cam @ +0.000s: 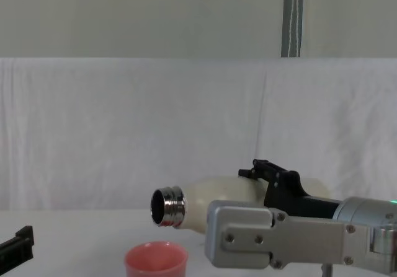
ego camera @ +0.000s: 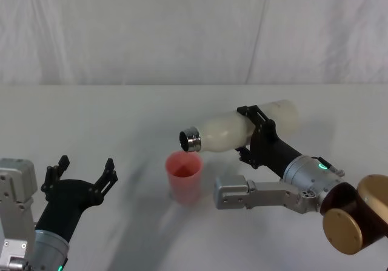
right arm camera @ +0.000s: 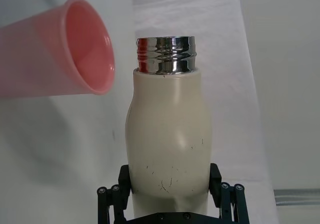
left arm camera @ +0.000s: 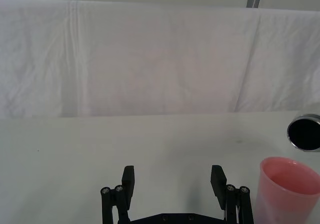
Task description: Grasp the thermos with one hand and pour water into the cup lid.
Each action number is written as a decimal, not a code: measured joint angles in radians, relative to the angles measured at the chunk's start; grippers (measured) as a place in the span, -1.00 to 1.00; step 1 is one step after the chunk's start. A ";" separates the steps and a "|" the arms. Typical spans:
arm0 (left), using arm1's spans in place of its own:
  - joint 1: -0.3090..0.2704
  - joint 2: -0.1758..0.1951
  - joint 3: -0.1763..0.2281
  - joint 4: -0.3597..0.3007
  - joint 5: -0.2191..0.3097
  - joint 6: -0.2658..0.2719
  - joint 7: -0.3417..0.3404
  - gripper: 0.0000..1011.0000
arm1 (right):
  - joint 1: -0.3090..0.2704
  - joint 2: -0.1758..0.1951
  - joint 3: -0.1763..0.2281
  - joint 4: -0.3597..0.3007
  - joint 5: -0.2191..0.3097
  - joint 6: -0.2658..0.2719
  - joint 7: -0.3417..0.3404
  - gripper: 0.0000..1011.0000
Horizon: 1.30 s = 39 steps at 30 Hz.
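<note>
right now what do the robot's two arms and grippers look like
Both grippers are black, with slim linked fingers joined by small silver pivot screws. The left gripper sits on a silver wrist with a boxy grey block beside it and a small green light low on the arm. The right gripper sits on a black wrist, then a silver cuff with a green light, a grey screwed box and a bronze round joint.

White table (ego camera: 109, 119) is taking up the whole foreground, surface matte and plain, soft shadows lying on it. White cloth backdrop (cam: 124, 134) is hanging behind the far edge, creased vertically, with a seam running down right of centre. Above the cloth, a plain pale wall (cam: 142, 17) is showing in the chest view. A grey metal pole (cam: 292, 18) is rising upright behind the cloth's top edge, right of centre. Light is falling evenly and diffuse.
</note>
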 joint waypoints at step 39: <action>0.000 0.000 0.000 0.000 0.000 0.000 0.000 0.98 | 0.038 0.018 -0.022 0.003 -0.025 0.003 0.016 0.88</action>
